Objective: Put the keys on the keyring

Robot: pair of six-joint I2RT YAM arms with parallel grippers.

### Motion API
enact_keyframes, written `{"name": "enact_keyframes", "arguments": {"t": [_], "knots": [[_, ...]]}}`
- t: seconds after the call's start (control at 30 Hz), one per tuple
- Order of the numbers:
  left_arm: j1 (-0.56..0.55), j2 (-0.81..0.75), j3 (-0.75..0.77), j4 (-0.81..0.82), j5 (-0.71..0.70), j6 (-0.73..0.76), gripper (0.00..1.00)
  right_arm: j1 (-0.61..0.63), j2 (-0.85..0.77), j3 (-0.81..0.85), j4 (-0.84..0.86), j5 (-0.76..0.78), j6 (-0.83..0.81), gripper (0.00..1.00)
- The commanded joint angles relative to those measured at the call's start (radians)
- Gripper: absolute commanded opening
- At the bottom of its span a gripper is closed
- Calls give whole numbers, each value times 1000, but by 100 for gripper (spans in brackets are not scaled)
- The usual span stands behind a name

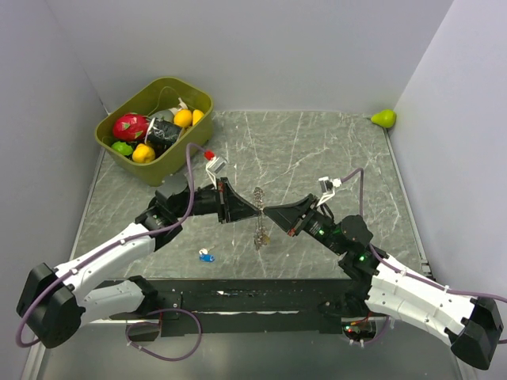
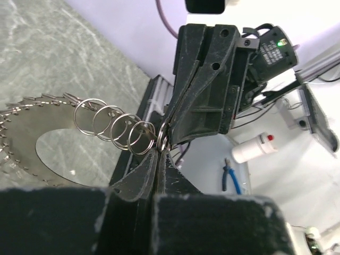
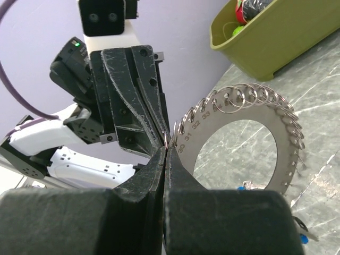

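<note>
The keyring (image 1: 259, 215) is a flat silvery metal ring plate with numbered holes and many small split rings along its rim. It hangs edge-on above the table's middle, between both grippers. My left gripper (image 1: 255, 209) is shut on a small split ring (image 2: 161, 141) at the plate's rim. My right gripper (image 1: 268, 213) is shut on the same spot from the other side (image 3: 166, 144). The plate (image 3: 276, 138) shows broadside in the right wrist view. One key with a blue head (image 1: 207, 255) lies on the table near the front edge. Another key, brass-coloured, shows at the plate's front end.
An olive bin (image 1: 161, 169) with fruit toys stands at the back left, also in the right wrist view (image 3: 276, 40). A green pear toy (image 1: 384, 119) sits in the back right corner. Grey walls close in the table on three sides.
</note>
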Motion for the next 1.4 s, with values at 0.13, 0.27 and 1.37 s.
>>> {"name": "enact_keyframes", "arguments": {"t": [0.13, 0.27, 1.37], "knots": [[-23, -51, 145, -297, -100, 228, 1, -4, -35, 1, 35, 36, 4, 21], [-23, -51, 183, -397, -129, 295, 1, -3, -52, 7, 3, 41, -18, 53], [-92, -103, 341, -835, 13, 831, 1, -70, 195, 339, -370, -617, -620, 43]]}}
